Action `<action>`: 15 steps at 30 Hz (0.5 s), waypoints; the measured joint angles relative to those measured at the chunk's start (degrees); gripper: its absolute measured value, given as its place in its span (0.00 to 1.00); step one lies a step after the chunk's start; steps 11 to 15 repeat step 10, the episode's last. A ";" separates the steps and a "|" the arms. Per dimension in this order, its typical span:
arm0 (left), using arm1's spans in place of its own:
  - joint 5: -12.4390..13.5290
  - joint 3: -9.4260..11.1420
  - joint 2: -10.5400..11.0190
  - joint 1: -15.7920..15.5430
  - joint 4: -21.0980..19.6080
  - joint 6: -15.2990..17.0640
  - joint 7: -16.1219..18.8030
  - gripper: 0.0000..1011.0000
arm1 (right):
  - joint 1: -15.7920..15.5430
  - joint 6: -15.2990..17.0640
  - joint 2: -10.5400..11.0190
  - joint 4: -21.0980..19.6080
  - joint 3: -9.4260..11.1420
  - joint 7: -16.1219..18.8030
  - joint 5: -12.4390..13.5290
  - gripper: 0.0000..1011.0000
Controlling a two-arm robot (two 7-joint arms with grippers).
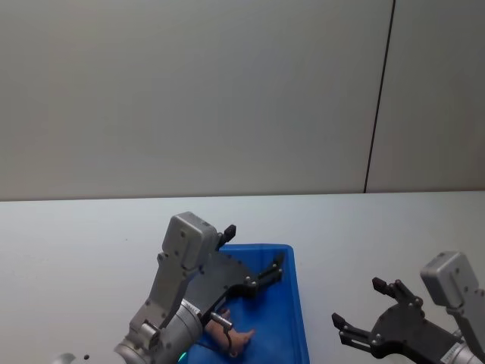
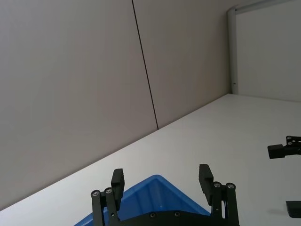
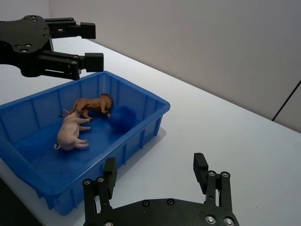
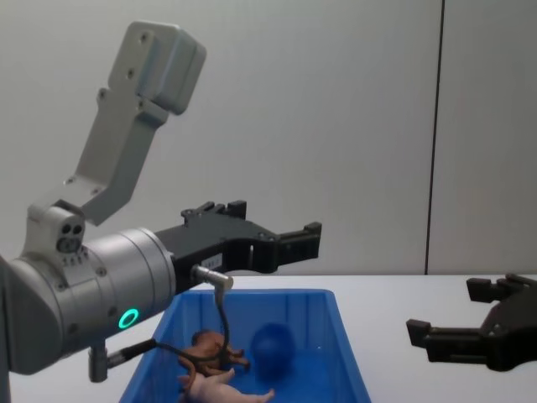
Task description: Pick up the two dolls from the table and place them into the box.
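Observation:
Both dolls lie inside the blue box (image 3: 141, 90): the brown lion (image 3: 94, 104) and, beside it, the pale pink pig (image 3: 70, 134). From the chest I see the lion (image 4: 210, 346) and pig (image 4: 222, 384) on the floor of the box (image 4: 344, 353). My left gripper (image 4: 277, 220) hangs open and empty above the box, its fingers (image 2: 117, 179) spread wide. My right gripper (image 1: 364, 311) is open and empty over the white table (image 1: 76, 243), to the right of the box (image 1: 284, 318). In the head view, the left arm covers part of the pig (image 1: 239, 337).
A dark blue round shape (image 3: 123, 117) sits in the box next to the lion. Bare white tabletop (image 3: 225, 127) stretches around the box. A plain grey wall with a dark vertical seam (image 1: 379, 98) stands behind the table.

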 joint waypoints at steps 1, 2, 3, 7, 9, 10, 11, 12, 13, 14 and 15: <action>-0.16 0.00 0.00 0.00 0.01 -0.21 -0.16 0.99 | 0.00 0.00 0.00 0.00 0.00 0.00 0.00 0.99; -0.51 -0.04 0.04 0.08 0.01 -0.66 -0.36 0.99 | 0.00 0.00 0.00 0.00 0.00 0.00 0.00 0.99; -0.68 -0.07 0.08 0.15 0.01 -0.87 -0.44 0.99 | 0.00 0.00 0.00 0.00 0.00 0.00 0.00 0.99; -1.42 -0.21 0.28 0.44 -0.02 -1.81 -0.81 0.99 | 0.00 0.00 0.00 0.00 0.00 0.00 0.00 0.99; -1.78 -0.30 0.37 0.57 -0.06 -2.25 -0.97 0.99 | 0.00 0.00 0.00 0.00 0.00 0.00 0.00 0.99; -1.89 -0.32 0.40 0.61 -0.08 -2.39 -1.02 0.99 | 0.00 0.00 0.00 0.00 0.00 0.00 0.00 0.99; -1.89 -0.32 0.40 0.61 -0.08 -2.39 -1.02 0.99 | 0.00 0.00 0.00 0.00 0.00 0.00 0.00 0.99; -1.89 -0.32 0.40 0.61 -0.08 -2.39 -1.02 0.99 | 0.00 0.00 0.00 0.00 0.00 0.00 0.00 0.99; -1.89 -0.32 0.40 0.61 -0.08 -2.39 -1.02 0.99 | 0.00 0.00 0.00 0.00 0.00 0.00 0.00 0.99; -1.89 -0.32 0.40 0.61 -0.08 -2.39 -1.02 0.99 | 0.00 0.00 0.00 0.00 0.00 0.00 0.00 0.99; -1.89 -0.32 0.40 0.61 -0.08 -2.39 -1.02 0.99 | 0.00 0.00 0.00 0.00 0.00 0.00 0.00 0.99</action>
